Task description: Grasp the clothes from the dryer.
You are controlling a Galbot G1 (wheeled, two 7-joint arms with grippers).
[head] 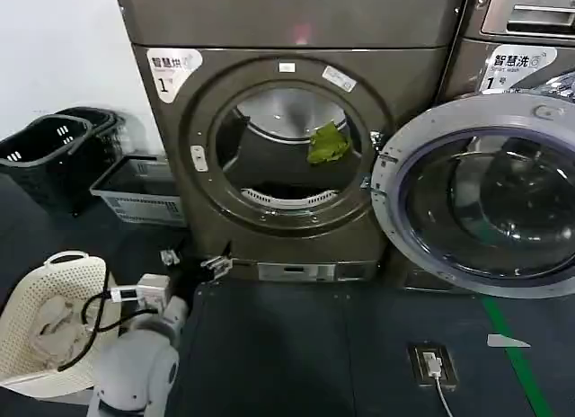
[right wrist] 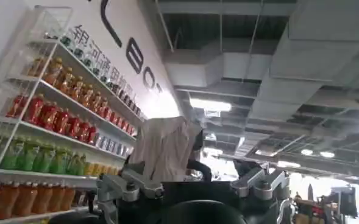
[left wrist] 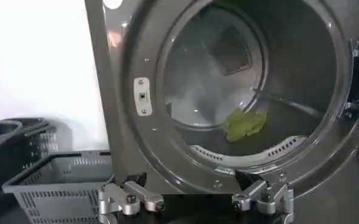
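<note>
The clothes (head: 329, 143) lie inside the open dryer (head: 287, 156), toward the drum's right side. The left hand (head: 192, 262) hovers low before the drum mouth, fingers wide and empty. It should clear the lower rim, advance rightward, then close on the fabric's bulk. The right hand (right wrist: 194, 189), aimed ceilingward, is spread and idle.

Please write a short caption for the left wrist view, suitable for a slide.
Open left gripper low before the dryer, its door swung aside, the yellow-green clothes lying inside the drum.
</note>
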